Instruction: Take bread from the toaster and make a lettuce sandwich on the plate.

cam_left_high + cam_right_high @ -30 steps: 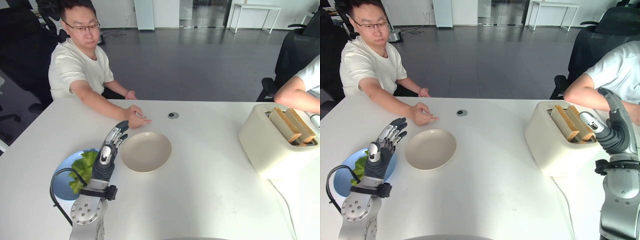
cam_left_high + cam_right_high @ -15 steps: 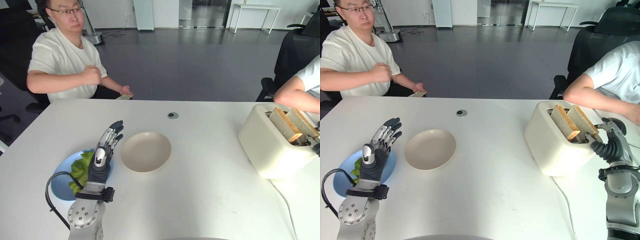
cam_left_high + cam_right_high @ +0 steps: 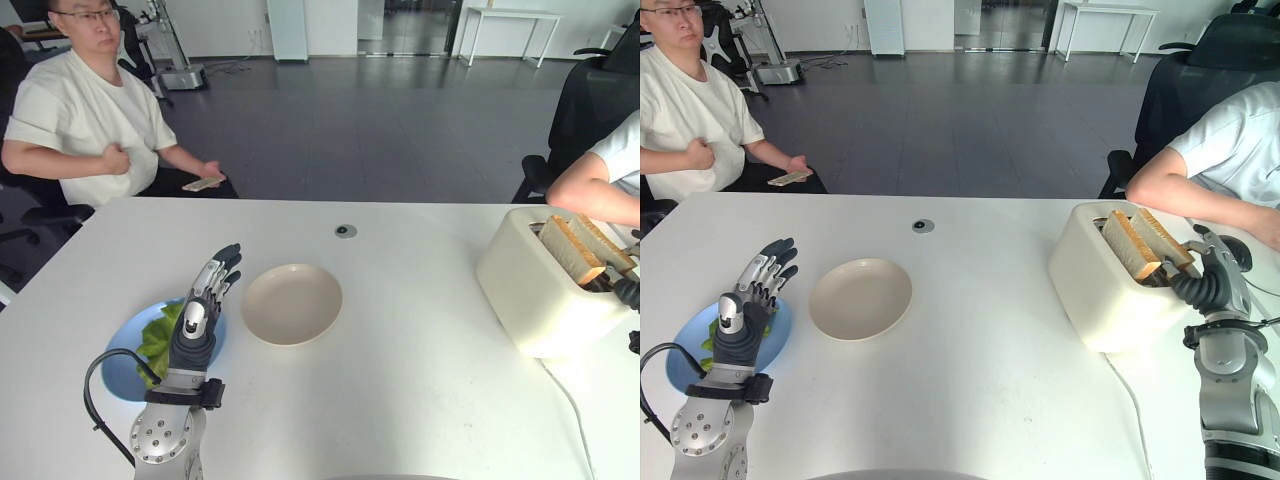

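The white toaster (image 3: 1105, 295) stands on the white surface (image 3: 980, 390) at about 3 o'clock from the cream plate (image 3: 860, 298), well apart from it. Two slices of bread (image 3: 1130, 245) stand on edge in its slots, side by side, with their upper halves sticking out. Their long axis runs from roughly 11 o'clock to 5 o'clock, the same way as the toaster, and their cut faces turn towards 2 and 8 o'clock.

The right hand (image 3: 1202, 272) is at the 5 o'clock end of the toaster, right against the end of the outer slice. Its dark thumb is low at that corner and its fingers lie above it. I cannot tell whether it actually has hold of the bread.

The cream plate lies flat with nothing on it. At 8 o'clock from it is a blue plate (image 3: 115, 368) holding lettuce (image 3: 160, 335).

The left hand (image 3: 198, 312) hangs over the blue plate's 3 o'clock side. It is released, its fingers stretched out straight towards 1 o'clock, and it holds nothing. Their tips are near the cream plate's rim, not touching it.

A small round grommet (image 3: 924, 226) sits in the surface at 1 o'clock from the cream plate.
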### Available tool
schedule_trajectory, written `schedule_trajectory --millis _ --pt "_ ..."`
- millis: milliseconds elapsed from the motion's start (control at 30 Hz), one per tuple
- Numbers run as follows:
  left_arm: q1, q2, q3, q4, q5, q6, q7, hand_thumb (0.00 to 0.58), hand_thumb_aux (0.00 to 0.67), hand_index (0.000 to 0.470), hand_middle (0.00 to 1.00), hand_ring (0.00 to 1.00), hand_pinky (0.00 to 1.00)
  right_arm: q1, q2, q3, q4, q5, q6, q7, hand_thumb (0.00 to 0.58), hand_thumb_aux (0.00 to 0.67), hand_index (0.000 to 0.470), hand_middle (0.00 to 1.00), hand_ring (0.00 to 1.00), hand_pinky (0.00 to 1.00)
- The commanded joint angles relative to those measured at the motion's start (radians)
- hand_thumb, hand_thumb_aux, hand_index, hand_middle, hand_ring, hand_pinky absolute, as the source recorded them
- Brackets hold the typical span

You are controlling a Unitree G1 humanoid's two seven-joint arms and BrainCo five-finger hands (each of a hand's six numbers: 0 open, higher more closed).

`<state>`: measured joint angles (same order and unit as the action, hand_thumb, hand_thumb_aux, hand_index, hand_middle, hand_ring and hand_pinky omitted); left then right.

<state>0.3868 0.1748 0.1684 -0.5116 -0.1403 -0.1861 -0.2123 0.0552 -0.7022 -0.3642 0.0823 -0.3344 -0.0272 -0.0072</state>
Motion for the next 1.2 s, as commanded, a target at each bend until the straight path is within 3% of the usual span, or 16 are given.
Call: schedule_trajectory --millis 33,200,367,567,767,933,1200 --pt "0.002 0.001 -0.002 0.002 0.002 0.001 0.001 0.0 0.0 0.0 0.0 0.0 0.0 -0.034 0.006 -0.014 -0.052 0.03 -0.022 -0.004 0.58 0.67 0.47 0.0 0.0 0.0" --pt "0.0 -0.009 -0.016 0.002 0.011 -0.005 0.006 0.0 0.0 0.0 0.0 0.0 0.0 -0.128 -0.003 -0.087 -0.211 0.12 -0.005 0.005 0.58 0.67 0.47 0.0 0.0 0.0" --pt "-0.007 -0.019 -0.038 0.002 0.026 -0.012 0.014 0.0 0.0 0.0 0.0 0.0 0.0 -0.259 -0.008 -0.073 -0.297 0.236 0.118 0.103 0.58 0.67 0.47 0.0 0.0 0.0" --pt "-0.048 -0.02 -0.059 0.017 0.036 -0.003 0.019 0.0 0.0 0.0 0.0 0.0 0.0 -0.453 0.061 0.112 -0.368 0.451 0.447 0.291 0.58 0.67 0.47 0.0 0.0 0.0" --pt "-0.087 -0.014 -0.069 0.028 0.042 0.007 0.023 0.0 0.0 0.0 0.0 0.0 0.0 -0.617 0.325 0.389 -0.374 0.513 0.677 0.277 0.58 0.67 0.47 0.0 0.0 0.0" --pt "-0.114 -0.007 -0.069 0.042 0.045 0.009 0.021 0.0 0.0 0.0 0.0 0.0 0.0 -0.606 0.597 0.562 -0.162 0.465 0.642 0.178 0.58 0.67 0.47 0.0 0.0 0.0" --pt "-0.136 0.001 -0.066 0.053 0.041 0.009 0.02 0.0 0.0 0.0 0.0 0.0 0.0 -0.609 0.832 0.725 0.297 0.315 0.362 0.086 0.58 0.67 0.47 0.0 0.0 0.0"
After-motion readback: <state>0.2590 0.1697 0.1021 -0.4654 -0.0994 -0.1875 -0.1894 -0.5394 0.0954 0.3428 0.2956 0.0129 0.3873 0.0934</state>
